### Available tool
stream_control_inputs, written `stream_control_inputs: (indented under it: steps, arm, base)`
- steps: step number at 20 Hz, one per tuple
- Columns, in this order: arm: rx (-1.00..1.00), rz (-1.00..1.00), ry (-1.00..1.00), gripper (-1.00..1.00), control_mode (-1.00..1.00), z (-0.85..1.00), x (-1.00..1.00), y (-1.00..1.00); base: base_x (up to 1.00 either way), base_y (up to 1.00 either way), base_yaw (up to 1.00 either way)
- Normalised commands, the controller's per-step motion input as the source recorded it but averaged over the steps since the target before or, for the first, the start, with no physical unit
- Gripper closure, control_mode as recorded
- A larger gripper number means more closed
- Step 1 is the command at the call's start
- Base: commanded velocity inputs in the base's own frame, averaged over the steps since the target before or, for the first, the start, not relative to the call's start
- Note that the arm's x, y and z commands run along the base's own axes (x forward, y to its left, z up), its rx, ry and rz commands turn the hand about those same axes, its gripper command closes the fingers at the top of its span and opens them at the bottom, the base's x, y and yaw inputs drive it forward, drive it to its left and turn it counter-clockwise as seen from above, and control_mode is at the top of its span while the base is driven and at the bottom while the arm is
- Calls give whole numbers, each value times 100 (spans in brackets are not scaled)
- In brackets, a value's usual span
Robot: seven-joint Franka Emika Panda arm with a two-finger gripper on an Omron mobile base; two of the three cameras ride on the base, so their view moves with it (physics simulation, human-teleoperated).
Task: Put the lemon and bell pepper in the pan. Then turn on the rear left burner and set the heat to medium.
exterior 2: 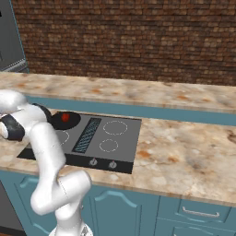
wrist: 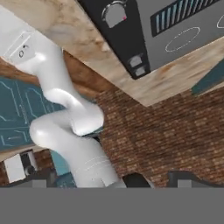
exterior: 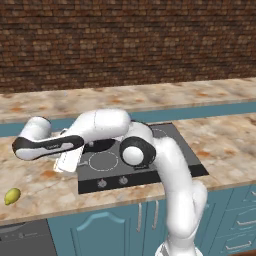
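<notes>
**A:** Gripper (exterior: 64,165) hangs low over the left edge of the cooktop (exterior 2: 99,138), on the end of an arm reaching out sideways. Its jaws stand wide, with nothing between them.

**B:** Lemon?

**A:** The lemon (exterior: 12,196) lies alone on the surface (exterior: 40,182). It is well apart from the gripper, off to the gripper's left and nearer the front edge. No contact.

**B:** Pepper and pan?

**A:** The bell pepper (exterior 2: 65,117) sits inside the pan (exterior 2: 69,123), stem end too small to make out. The pan rests on the rear left corner of the cooktop, to the right of the gripper and farther back, near it but apart.

**B:** Burner markings?

**A:** Three white rings show on the cooktop. The fourth zone lies under the pan.

**B:** Controls?

**A:** Four knobs (exterior 2: 93,162) sit on the front strip, to the right of the gripper. The hand view is rolled over and shows one knob (wrist: 114,13) at its top. I cannot tell their settings.
</notes>
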Motion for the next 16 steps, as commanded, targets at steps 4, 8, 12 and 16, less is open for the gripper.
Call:
stream_control_inputs:
  steps: [4, 8, 12, 16]
  arm:
    - [33, 40, 3, -100, -100, 28, -74, -96]
    - [99, -1, -1, -100, -100, 1, 7, -74]
    - [100, -25, -4, -100, -100, -16, 17, -3]
    - [100, -39, -35, -100, -100, -30, 14, 8]
  base:
    - [0, 0, 0]
    - [0, 0, 0]
    - [0, 0, 0]
    - [0, 0, 0]
